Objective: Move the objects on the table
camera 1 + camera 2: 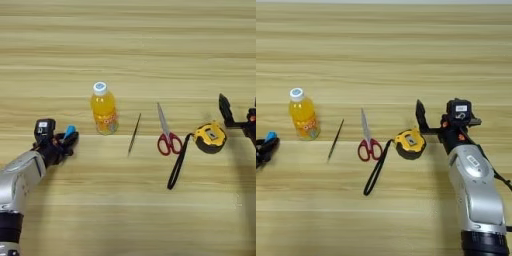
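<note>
Nothing legible anywhere. On the orange-drink bottle (104,114), only a label band with reddish marks, too small to read. On the tape measure (410,143), a pale patch on the yellow face, with no letters or numbers to make out. On the silver forearm casing of the right arm (474,162), a small pale rectangular mark, unreadable. On the boxes atop both wrists, small pale patches, likewise unreadable. No print to be seen on the scissors (167,136), the stick (134,133) or the table (128,50).
</note>
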You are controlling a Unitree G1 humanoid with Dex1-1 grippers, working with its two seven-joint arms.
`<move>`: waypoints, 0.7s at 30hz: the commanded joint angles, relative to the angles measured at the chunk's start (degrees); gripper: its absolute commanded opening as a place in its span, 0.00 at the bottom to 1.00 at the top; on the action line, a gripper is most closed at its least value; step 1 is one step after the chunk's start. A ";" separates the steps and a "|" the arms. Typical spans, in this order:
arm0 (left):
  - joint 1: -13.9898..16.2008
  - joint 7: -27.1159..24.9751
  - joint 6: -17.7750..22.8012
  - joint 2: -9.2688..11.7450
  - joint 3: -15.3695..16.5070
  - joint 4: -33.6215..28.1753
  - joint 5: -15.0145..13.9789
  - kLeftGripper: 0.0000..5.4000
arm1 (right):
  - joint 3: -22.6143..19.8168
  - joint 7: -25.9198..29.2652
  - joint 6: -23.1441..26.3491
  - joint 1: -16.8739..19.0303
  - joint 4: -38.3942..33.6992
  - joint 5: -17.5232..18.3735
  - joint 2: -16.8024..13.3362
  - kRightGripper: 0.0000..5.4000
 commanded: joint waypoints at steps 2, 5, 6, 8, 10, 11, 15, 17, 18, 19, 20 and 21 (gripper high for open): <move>-0.41 -0.17 -0.63 -0.27 0.45 0.61 0.94 0.50 | -0.21 -0.14 0.23 -0.94 1.24 -0.73 -0.62 1.00; -0.52 -0.73 -1.08 -0.63 0.71 -0.06 0.28 0.55 | -0.22 -0.15 -0.40 -1.11 2.43 -1.34 -0.78 1.00; -0.53 -0.92 -1.10 -0.80 0.79 -0.29 0.06 0.56 | -0.29 -0.16 -0.61 -1.20 2.87 -1.49 -0.84 1.00; -0.52 -1.33 -1.16 -1.14 0.92 -0.74 -0.21 0.60 | -0.43 -0.33 -0.98 -1.32 3.50 -1.92 -0.97 1.00; -0.51 -1.51 -1.27 -1.46 1.09 -1.15 -0.32 0.63 | -0.60 -0.43 -1.27 -1.45 4.28 -2.19 -1.03 1.00; -0.54 -1.68 -1.35 -1.67 1.29 -1.36 -0.56 0.65 | -0.68 -0.45 -1.39 -1.52 4.65 -2.29 -1.03 1.00; -0.53 -2.57 -1.81 -2.37 1.82 -2.61 -1.24 0.70 | -0.86 -0.79 -2.58 -1.85 6.11 -3.09 -1.26 1.00; -0.50 -2.86 -1.91 -2.64 1.83 -2.98 -1.13 0.74 | -1.12 -1.19 -3.96 -2.15 7.23 -3.71 -1.49 1.00; -0.51 -2.91 -1.95 -2.83 1.94 -3.14 -1.23 0.77 | -1.22 -1.27 -4.55 -2.33 7.84 -3.91 -1.61 1.00; -0.54 -3.01 -2.20 -2.99 2.12 -3.32 -1.44 0.78 | -1.30 -1.25 -4.90 -2.49 8.48 -3.85 -1.64 1.00; -0.60 -3.09 -2.38 -3.16 2.32 -3.52 -1.70 0.80 | -1.31 -1.22 -5.22 -2.63 9.04 -3.80 -1.69 1.00; -0.66 -3.18 -2.55 -3.35 2.56 -3.73 -2.02 0.81 | -1.26 -1.23 -5.48 -2.80 9.67 -3.84 -1.79 1.00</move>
